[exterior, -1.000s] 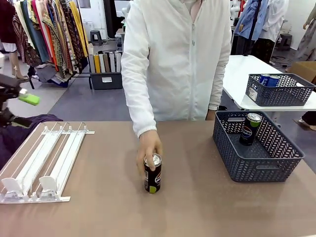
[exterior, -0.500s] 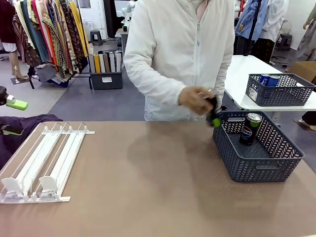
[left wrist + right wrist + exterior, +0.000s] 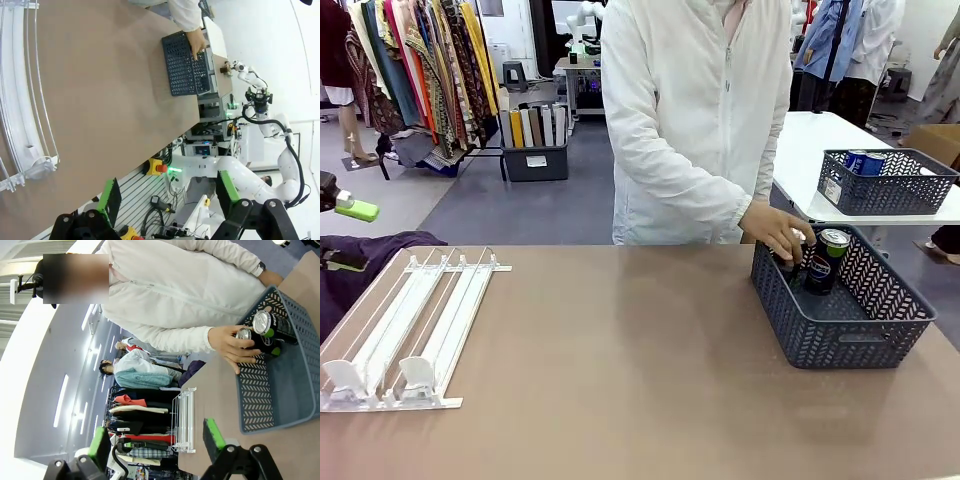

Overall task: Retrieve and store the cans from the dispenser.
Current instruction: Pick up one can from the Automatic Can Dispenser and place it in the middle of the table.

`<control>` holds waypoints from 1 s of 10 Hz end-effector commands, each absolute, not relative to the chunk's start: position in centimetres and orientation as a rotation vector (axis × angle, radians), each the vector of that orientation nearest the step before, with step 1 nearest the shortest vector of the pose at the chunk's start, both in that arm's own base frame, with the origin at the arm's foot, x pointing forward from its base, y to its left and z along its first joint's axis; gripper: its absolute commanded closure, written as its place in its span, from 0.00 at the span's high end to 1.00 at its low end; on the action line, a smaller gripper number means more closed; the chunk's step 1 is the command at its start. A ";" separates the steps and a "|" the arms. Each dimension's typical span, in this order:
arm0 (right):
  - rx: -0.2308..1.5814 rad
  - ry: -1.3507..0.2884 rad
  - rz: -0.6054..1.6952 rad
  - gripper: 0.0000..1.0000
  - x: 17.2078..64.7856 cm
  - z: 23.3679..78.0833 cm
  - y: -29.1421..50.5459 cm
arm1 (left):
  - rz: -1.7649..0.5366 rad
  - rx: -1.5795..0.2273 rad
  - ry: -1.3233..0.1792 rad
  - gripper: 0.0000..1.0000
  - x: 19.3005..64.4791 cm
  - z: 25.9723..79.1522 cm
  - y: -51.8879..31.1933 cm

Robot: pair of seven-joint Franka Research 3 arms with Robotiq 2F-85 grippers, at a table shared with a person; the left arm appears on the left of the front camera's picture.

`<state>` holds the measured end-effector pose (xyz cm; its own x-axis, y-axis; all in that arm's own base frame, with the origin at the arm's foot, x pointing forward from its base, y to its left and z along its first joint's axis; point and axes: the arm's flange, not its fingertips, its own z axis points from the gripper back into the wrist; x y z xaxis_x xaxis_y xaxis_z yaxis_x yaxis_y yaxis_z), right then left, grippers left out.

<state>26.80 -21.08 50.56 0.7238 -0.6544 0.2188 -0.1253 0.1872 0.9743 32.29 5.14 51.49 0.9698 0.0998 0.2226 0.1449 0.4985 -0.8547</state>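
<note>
A person's hand (image 3: 775, 232) closes around a black can (image 3: 250, 340) and lowers it into the grey basket (image 3: 840, 335), upright beside another can (image 3: 828, 258) stored there. Well left of the basket, the dispenser (image 3: 405, 330) lies bare. Both grippers (image 3: 165, 192) (image 3: 155, 440) hang open, holding nothing.
</note>
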 end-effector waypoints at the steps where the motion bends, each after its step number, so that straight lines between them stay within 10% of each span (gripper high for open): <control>1: 1.374 -0.741 -0.410 1.00 27.1 50.9 -20.9 | -0.031 -1.069 -0.263 1.00 32.3 51.6 5.2; 10: 1.374 -0.741 -0.410 1.00 27.1 50.9 -20.9 | -0.031 -1.069 -0.263 1.00 32.3 51.6 5.2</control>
<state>26.80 -21.08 50.56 0.7238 -0.6544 0.2188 -0.1253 0.1872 0.9743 32.28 5.16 51.49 0.9699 0.0999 0.2222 0.1446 0.4979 -0.8551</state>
